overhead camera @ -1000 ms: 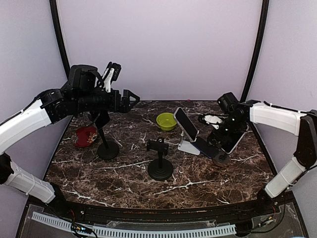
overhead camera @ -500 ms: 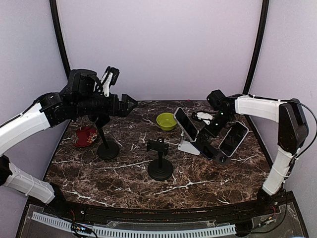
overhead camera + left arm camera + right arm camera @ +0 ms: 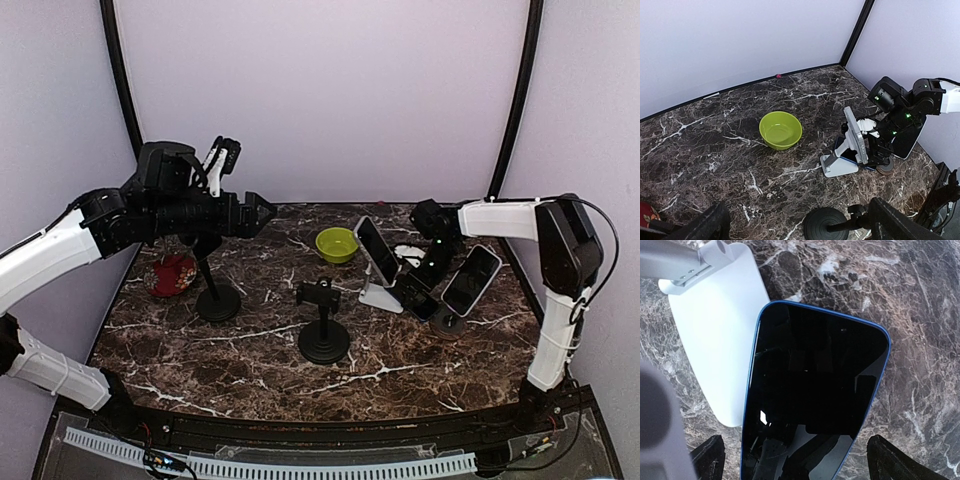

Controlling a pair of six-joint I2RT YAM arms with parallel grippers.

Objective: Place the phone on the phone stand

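A blue-edged phone with a black screen (image 3: 810, 385) lies flat on the marble, one long edge resting on the base of the white phone stand (image 3: 715, 335). My right gripper (image 3: 799, 452) is open just above it, one finger on each side, not touching. In the top view the right gripper (image 3: 428, 268) hangs over that phone (image 3: 412, 297), right of the white stand (image 3: 377, 295), which holds another phone (image 3: 374, 249). My left gripper (image 3: 262, 212) is open and empty, high over the table's left. In the left wrist view the left gripper (image 3: 797, 220) faces the stand (image 3: 840, 165).
A third phone (image 3: 470, 279) leans on a round disc (image 3: 446, 322) at the right. Two black stands with round bases (image 3: 217, 300) (image 3: 324, 340) are at left and centre. A green bowl (image 3: 336, 244) sits at the back and a red cloth (image 3: 172, 274) at the far left.
My right arm has moved down over the flat blue phone next to the white stand. My left arm has barely shifted.
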